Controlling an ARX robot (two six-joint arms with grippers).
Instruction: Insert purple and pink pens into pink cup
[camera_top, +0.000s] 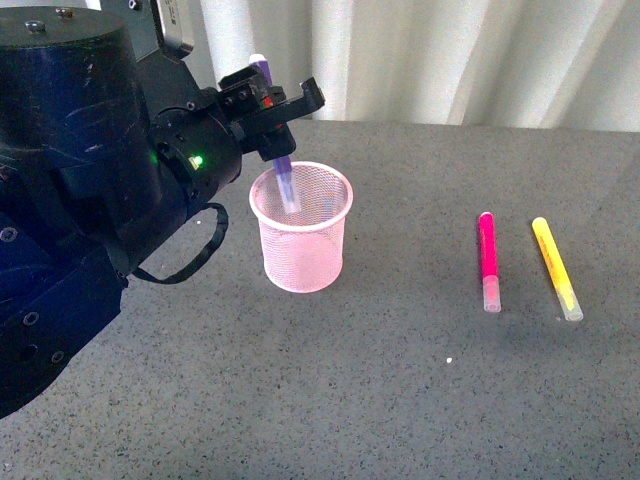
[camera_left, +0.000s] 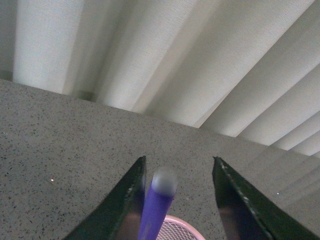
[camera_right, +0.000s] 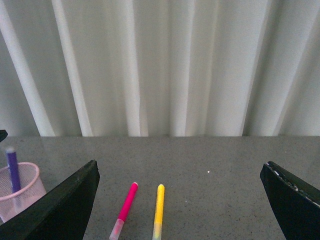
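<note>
The pink cup (camera_top: 301, 240) stands on the grey table left of centre. The purple pen (camera_top: 280, 165) stands tilted in it, its lower end inside the mesh and its top sticking up between the fingers of my left gripper (camera_top: 272, 100), which is open just above the rim. In the left wrist view the purple pen (camera_left: 157, 207) leans near one finger over the pink cup's rim (camera_left: 175, 222). The pink pen (camera_top: 488, 260) lies flat on the table to the right. My right gripper (camera_right: 180, 200) is open, wide, with the pink pen (camera_right: 125, 210) lying ahead of it.
A yellow marker (camera_top: 556, 267) lies beside the pink pen, on its right, roughly parallel. A white curtain (camera_top: 450, 60) hangs behind the table's far edge. My left arm's dark body (camera_top: 80, 200) fills the left side of the front view.
</note>
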